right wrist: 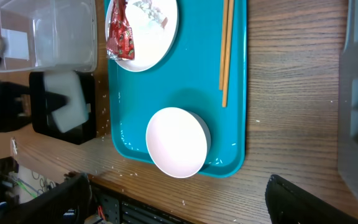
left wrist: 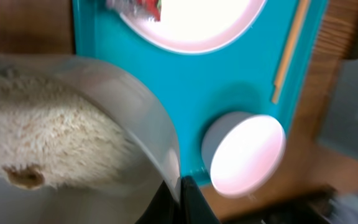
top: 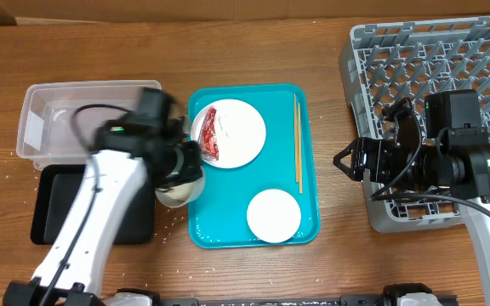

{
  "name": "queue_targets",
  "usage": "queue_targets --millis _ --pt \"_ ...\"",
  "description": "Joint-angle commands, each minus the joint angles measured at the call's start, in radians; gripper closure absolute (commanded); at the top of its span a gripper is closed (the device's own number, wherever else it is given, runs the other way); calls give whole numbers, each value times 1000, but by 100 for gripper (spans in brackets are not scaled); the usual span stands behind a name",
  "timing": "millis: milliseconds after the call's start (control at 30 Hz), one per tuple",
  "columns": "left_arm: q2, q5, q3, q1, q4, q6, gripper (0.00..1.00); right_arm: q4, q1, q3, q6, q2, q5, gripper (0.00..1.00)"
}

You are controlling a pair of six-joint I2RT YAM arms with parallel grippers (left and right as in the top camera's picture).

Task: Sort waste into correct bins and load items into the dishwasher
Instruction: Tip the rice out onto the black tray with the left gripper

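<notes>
Right now your left pincer (left wrist: pixel 180 198) looks clamped on the rim of the white bowl (left wrist: pixel 135 118), and two dark fingers show at that rim in the left wrist view. The bowl holds a mound of white rice (left wrist: pixel 48 143) and sits tilted in that view. From overhead, the bowl (top: pixel 179 190) is at the left edge of the teal tray (top: pixel 232 228), just beside the black bin (top: pixel 66 212). Your left arm covers much of it.

Behind the black bin stands the clear tub (top: pixel 58 119), the two bins touching or nearly so.

On the teal tray, the large white plate (top: pixel 238 134) lies at the back left. The red wrapper (top: pixel 209 134) rests on the plate's left side. The wooden chopsticks (top: pixel 297 140) lie together along the tray's right side, running front to back. A small round white dish (top: pixel 273 214) sits at the tray's front right, apart from the plate.

Your right pincer (top: pixel 345 161) hangs over the bare table (top: pixel 330 102), between the teal tray and the grey dish rack (top: pixel 415 59). Its fingers are spread wide apart and hold nothing. The right arm lies across the rack's front left corner. The rack fills the table's back right.
</notes>
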Motion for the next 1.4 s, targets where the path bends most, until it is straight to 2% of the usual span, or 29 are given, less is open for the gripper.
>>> queue_targets --millis 0,67,167,233,367,567,800,867,933,1033,1100,1300,1367 --pt "-12 332 6 252 -97 328 96 5 6 -1 3 -7 3 9" --pt "14 487 6 527 -201 543 96 3 6 -1 3 -7 3 9" --pt "69 552 2 687 -250 658 96 -2 6 -1 3 -7 3 8" --pt "134 666 -18 778 -292 758 96 -6 6 -1 3 -7 3 8" --pt "244 830 -55 865 -385 944 96 -13 6 -1 3 -7 3 9" --pt "373 874 -70 921 -559 1216 96 -13 6 -1 3 -7 3 8" --pt "382 901 -72 952 -559 1233 96 -14 6 -1 3 -7 3 8" --pt "381 911 -72 966 -534 1285 96 -17 6 -1 3 -7 3 9" --pt "382 909 -73 968 -560 1264 96 -17 6 -1 3 -7 3 8" --pt "376 902 -73 968 -545 1329 96 -17 6 -1 3 -7 3 8" --pt "377 904 -74 969 -511 1287 96 -17 6 -1 3 -7 3 8" --pt "377 900 -74 968 -543 1278 96 -19 6 -1 3 -7 3 8" --pt "375 921 -74 969 -540 1359 96 -19 6 -1 3 -7 3 8"
